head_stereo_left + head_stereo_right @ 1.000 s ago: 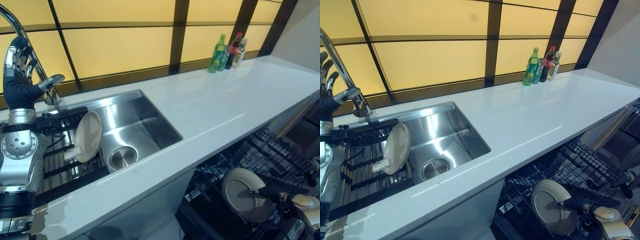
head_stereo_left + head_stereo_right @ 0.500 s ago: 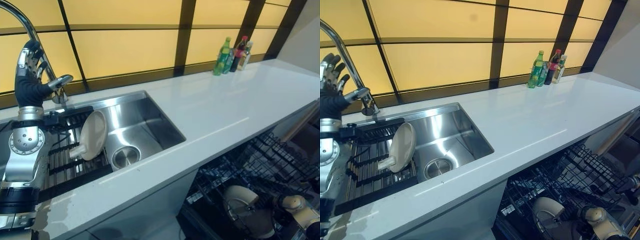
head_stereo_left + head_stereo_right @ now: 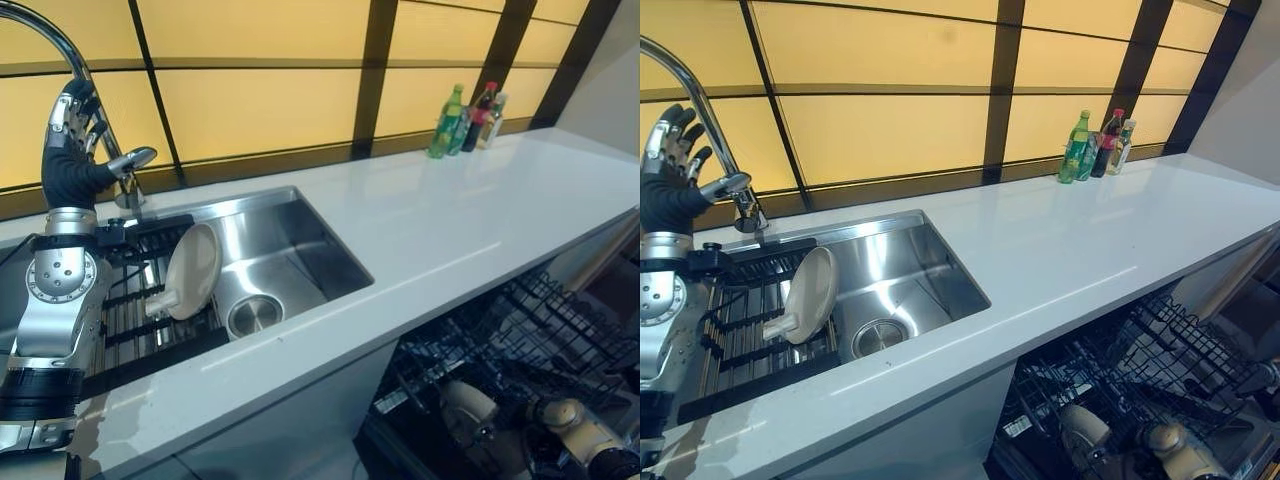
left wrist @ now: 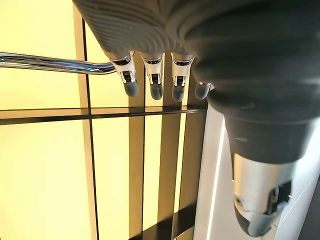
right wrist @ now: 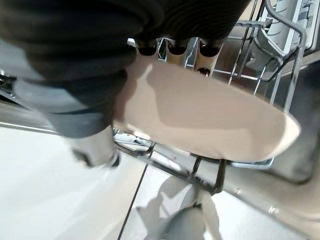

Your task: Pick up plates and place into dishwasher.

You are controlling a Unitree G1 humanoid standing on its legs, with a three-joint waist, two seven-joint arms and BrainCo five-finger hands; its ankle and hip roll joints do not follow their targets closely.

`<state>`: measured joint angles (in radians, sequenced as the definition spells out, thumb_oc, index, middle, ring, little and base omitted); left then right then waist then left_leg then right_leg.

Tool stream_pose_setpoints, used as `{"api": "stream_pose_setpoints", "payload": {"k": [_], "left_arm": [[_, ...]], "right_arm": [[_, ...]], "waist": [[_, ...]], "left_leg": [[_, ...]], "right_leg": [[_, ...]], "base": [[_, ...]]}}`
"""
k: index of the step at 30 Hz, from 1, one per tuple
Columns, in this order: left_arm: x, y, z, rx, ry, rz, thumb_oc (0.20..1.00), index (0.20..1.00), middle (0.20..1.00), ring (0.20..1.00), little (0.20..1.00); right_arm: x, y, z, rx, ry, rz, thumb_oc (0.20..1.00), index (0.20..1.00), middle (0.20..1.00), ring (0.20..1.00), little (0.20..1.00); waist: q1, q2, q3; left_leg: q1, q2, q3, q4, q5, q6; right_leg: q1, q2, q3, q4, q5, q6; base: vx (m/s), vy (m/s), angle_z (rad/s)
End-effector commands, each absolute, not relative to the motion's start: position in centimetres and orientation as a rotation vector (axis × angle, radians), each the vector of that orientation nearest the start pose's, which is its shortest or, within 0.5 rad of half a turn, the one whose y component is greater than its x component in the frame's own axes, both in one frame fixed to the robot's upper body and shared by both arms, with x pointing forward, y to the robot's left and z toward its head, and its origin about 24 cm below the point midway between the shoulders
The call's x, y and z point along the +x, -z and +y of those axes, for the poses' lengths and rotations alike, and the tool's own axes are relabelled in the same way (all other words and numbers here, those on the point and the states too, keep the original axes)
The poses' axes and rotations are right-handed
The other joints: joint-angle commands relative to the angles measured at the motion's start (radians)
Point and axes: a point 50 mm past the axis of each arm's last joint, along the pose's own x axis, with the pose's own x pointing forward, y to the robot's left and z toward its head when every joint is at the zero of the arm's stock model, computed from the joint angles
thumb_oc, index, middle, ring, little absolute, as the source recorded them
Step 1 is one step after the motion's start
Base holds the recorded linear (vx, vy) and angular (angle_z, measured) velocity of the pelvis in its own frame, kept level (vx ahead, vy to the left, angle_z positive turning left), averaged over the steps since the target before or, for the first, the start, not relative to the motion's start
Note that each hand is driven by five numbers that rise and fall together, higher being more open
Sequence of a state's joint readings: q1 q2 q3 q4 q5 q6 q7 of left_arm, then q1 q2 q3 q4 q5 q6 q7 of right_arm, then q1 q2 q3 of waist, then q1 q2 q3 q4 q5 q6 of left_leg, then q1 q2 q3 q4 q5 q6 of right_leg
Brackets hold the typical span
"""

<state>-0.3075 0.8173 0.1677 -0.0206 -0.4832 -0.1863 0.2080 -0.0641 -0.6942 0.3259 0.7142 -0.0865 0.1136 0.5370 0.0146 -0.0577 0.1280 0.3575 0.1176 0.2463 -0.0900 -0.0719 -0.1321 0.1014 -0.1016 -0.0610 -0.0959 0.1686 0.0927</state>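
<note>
**A:** What do the head views show?

**B:** In the left eye view, a white surface (image 3: pixel 420 230) runs along amber window panels, with a steel sink (image 3: pixel 270 260) set into it. A cream plate (image 3: pixel 192 272) stands on edge in a dark rack (image 3: pixel 125 320) in the sink's left part. The left robot hand (image 3: pixel 70 150) is raised upright beside the curved tap (image 3: pixel 60 45), well above that plate, its fingers straight and apart, holding nothing. Bottles (image 3: pixel 465 118) stand at the far end of the surface. Below the surface edge, the open dishwasher rack (image 3: pixel 530 340) shows a second plate (image 3: pixel 468 405) low among the wires. The right eye view gives the same layout, and the right arm reaches down into the rack next to that plate.

**B:** And the wrist views?

**A:** In the left wrist view, the left hand's fingertips (image 4: pixel 152 90) hang loose in front of the window, near the tap's spout.

**A:** In the right wrist view, the right robot hand (image 5: pixel 175 47) sits against the cream plate, which rests in the wire rack. Its fingers go behind the plate's rim, so I cannot tell whether they grip it.
</note>
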Motion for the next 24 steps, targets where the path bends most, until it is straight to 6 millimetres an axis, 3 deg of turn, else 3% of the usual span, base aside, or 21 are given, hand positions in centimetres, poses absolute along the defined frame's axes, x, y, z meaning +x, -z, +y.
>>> {"api": "stream_pose_setpoints", "payload": {"k": [1, 15, 20, 24], "left_arm": [[27.2, -25.8, 28.8, 0.311, -0.232, -0.725, 1.000, 1.000, 1.000, 1.000, 1.000], [26.5, -24.7, 30.1, 0.302, -0.272, -0.704, 1.000, 1.000, 1.000, 1.000, 1.000], [26.1, -23.9, 30.8, 0.297, -0.303, -0.702, 1.000, 1.000, 1.000, 1.000, 1.000], [25.3, -23.0, 31.5, 0.295, -0.340, -0.698, 1.000, 1.000, 1.000, 1.000, 1.000]], "right_arm": [[18.6, 6.6, -30.5, -0.662, -0.530, 1.042, 1.000, 1.000, 1.000, 1.000, 1.000], [19.4, 4.8, -31.5, -0.638, -0.411, 0.957, 1.000, 1.000, 1.000, 1.000, 1.000], [21.5, 1.6, -32.5, -0.661, -0.281, 0.795, 1.000, 1.000, 1.000, 1.000, 1.000], [23.4, -2.4, -33.2, -0.690, -0.157, 0.591, 1.000, 1.000, 1.000, 1.000, 1.000]], "waist": [[-0.021, 0.076, -0.001], [-0.033, 0.059, -0.049], [-0.046, 0.059, -0.059], [-0.058, 0.062, -0.065]], "left_leg": [[-0.129, -0.015, -0.069, 0.003, 0.045, 0.049], [-0.110, -0.018, -0.052, 0.003, 0.023, 0.054], [-0.106, -0.022, -0.048, 0.003, 0.018, 0.058], [-0.106, -0.027, -0.047, 0.003, 0.015, 0.064]], "right_leg": [[0.060, -0.025, -0.060, 0.009, -0.142, 0.046], [0.075, -0.019, -0.063, 0.009, -0.153, 0.045], [0.077, -0.017, -0.062, 0.009, -0.154, 0.041], [0.078, -0.015, -0.056, 0.009, -0.156, 0.037]], "base": [[0.00, 0.000, 0.00], [0.00, 0.029, 0.00], [0.00, 0.061, -0.01], [-0.01, 0.075, 0.01]]}}
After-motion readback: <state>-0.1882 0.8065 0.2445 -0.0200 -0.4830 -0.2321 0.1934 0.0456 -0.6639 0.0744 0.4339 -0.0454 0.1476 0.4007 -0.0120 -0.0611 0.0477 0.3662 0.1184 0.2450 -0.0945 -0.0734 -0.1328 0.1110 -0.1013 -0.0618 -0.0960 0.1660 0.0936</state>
